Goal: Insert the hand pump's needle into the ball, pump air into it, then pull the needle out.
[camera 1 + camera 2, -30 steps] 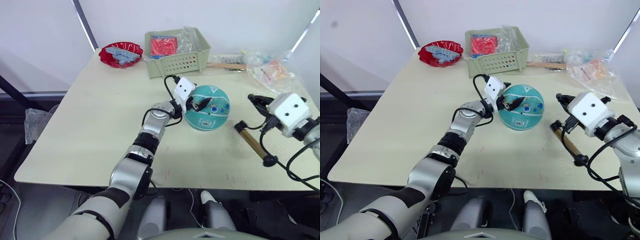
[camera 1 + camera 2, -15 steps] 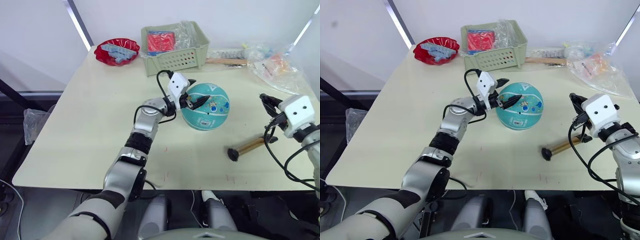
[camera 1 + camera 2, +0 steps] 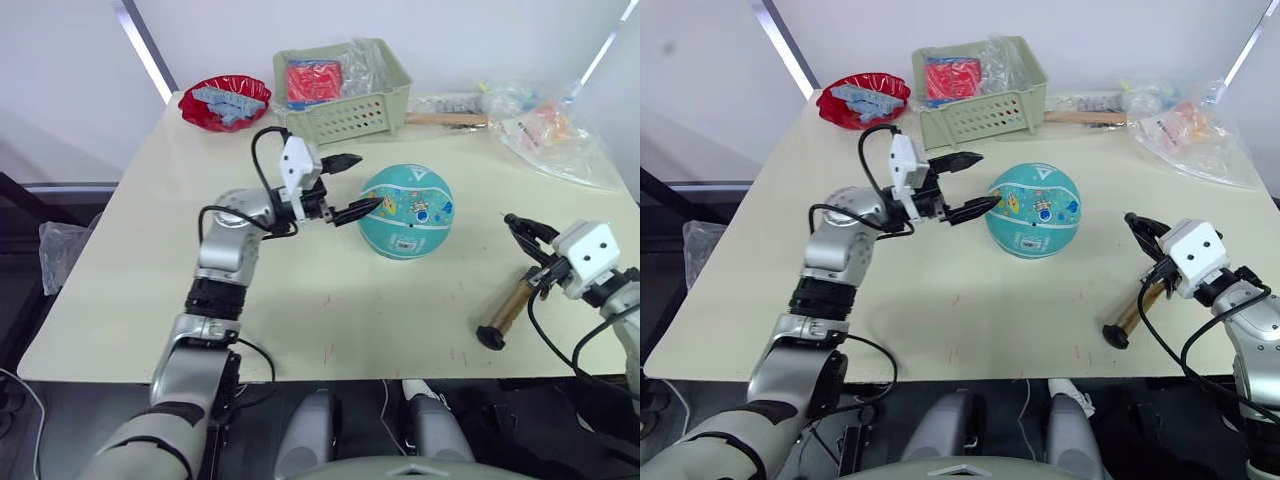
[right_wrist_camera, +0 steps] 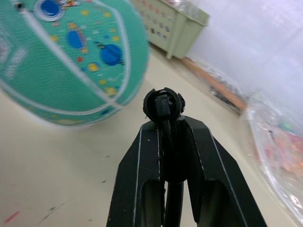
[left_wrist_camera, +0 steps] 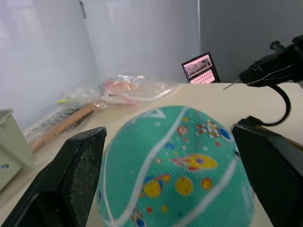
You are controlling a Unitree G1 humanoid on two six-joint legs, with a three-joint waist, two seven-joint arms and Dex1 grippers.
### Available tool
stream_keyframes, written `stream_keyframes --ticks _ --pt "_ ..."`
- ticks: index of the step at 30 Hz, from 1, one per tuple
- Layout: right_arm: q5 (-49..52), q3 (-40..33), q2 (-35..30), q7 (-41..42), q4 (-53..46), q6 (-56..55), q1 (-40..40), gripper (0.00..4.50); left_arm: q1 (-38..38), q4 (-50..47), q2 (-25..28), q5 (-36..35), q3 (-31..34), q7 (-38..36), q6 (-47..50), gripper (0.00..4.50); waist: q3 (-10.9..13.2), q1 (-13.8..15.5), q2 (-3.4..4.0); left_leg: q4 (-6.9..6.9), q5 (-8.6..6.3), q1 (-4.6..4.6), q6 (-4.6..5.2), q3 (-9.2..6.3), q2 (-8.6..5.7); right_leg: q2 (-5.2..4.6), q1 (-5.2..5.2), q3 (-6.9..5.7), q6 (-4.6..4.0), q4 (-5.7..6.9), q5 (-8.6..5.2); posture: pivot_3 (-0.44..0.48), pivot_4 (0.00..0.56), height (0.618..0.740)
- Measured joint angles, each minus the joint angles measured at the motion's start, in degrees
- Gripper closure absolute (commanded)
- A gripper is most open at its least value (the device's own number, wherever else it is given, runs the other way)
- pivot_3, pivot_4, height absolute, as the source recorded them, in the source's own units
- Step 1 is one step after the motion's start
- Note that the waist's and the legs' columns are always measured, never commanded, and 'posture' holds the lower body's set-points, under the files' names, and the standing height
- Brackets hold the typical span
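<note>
The ball [image 3: 406, 211] sits on the tabletop [image 3: 300, 300], and I place everything else from it. My left end effector [image 3: 345, 186] hovers just on the side of the ball toward my left arm, its two black fingers [image 3: 357, 211] spread wide apart; the lower fingertip is close to the ball's surface, though I cannot tell whether it touches. In my left wrist view the ball [image 5: 176, 179] lies between the two spread fingers [image 5: 71, 179] with no clear gap at either side. My right end effector [image 3: 528, 238] is well to the right of the ball and a little nearer to me, its fingers [image 4: 142, 175] pressed together on the black fitting at the end of the hose [image 3: 560, 345], with the needle [image 3: 501, 214] as a thin pin pointing back toward the ball but well apart from it. The hand pump [image 3: 510, 308] lies on the tabletop nearer my side than the ball, below my right end effector, its bronze barrel angled and its black end cap toward the table's front edge. Beyond the ball, at the far side, stands a pale green basket [image 3: 345, 95] with red packets and clear plastic inside; a red bowl [image 3: 224, 101] lies left of the basket, and crumpled clear plastic bags [image 3: 545, 130] lie far to the ball's right rear.
</note>
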Motion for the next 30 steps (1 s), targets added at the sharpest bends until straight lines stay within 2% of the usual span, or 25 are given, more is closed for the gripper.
stream_keyframes --ticks 3,6,14,30 --pt "0.29 0.08 -0.15 1.37 0.91 -2.08 1.0 4.44 3.25 -3.18 3.24 -2.27 0.15 -3.49 2.13 0.0 0.0 -0.02 0.0 0.0 0.0 0.01 0.0 0.01 0.01 0.0 0.0 0.02 0.0 0.01 0.0 0.0 0.15 0.738" --pt "0.32 0.25 -1.94 4.6 3.43 -5.63 4.77 4.44 9.95 -8.57 9.49 -5.65 0.76 -9.28 5.11 0.0 0.02 -0.08 0.04 -0.02 0.0 0.02 0.0 0.05 0.06 0.04 -0.01 0.06 -0.02 -0.02 -0.01 0.0 0.15 0.738" --pt "0.73 1.44 -3.97 9.27 5.0 -9.61 8.62 4.44 18.1 -16.09 15.44 -9.41 1.83 -14.63 7.48 0.0 0.03 0.05 0.06 0.06 -0.05 0.11 0.18 0.07 0.12 0.06 0.02 0.11 -0.04 0.08 0.01 0.0 0.15 0.738" --pt "3.08 7.81 0.99 6.02 0.71 -2.1 8.39 4.44 24.8 -20.22 17.54 -10.51 2.66 -14.86 6.84 0.0 0.05 -0.01 0.02 0.02 0.02 0.79 0.11 0.68 0.24 0.21 0.03 0.84 -0.43 0.8 -0.16 0.0 0.15 0.738"
